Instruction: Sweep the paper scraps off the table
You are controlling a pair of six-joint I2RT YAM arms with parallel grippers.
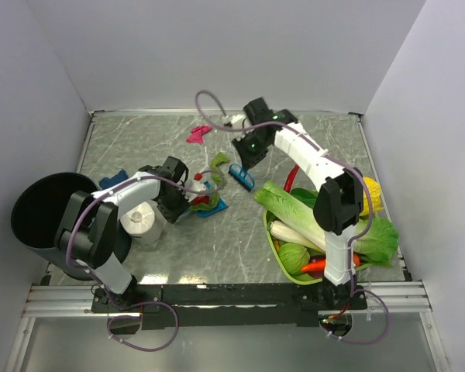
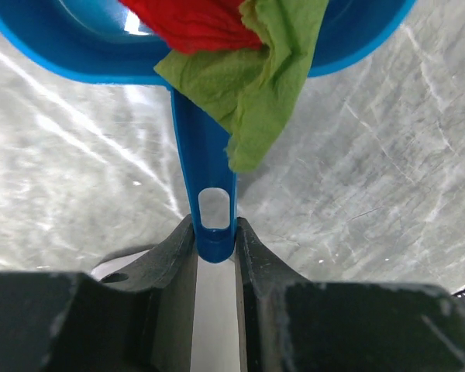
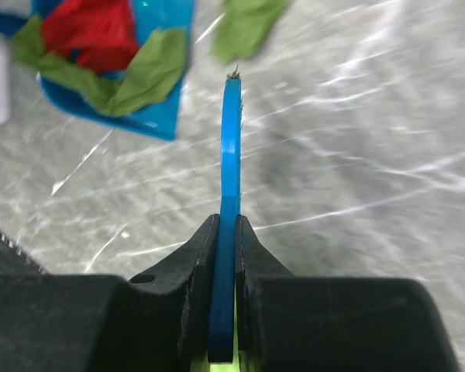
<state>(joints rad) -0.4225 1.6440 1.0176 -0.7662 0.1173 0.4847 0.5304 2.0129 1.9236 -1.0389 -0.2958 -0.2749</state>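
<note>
Left of centre on the table [image 1: 217, 252], the left gripper [image 2: 215, 232] is clamped on the handle of the blue dustpan [image 2: 209, 178], jaws narrow with the handle filling the gap. The pan lies flat and holds a red scrap [image 2: 194, 23] and a green scrap [image 2: 256, 85] that hangs over its rim. The right gripper [image 3: 226, 223] is pinched tight on a thin blue brush [image 3: 231, 147], just right of the pan. A loose green scrap [image 1: 219, 160] sits between brush and pan, at the far side. A magenta scrap [image 1: 198, 135] lies further back, well apart. A blue scrap [image 1: 112, 180] lies far left, beside the black bin [image 1: 39, 221].
</note>
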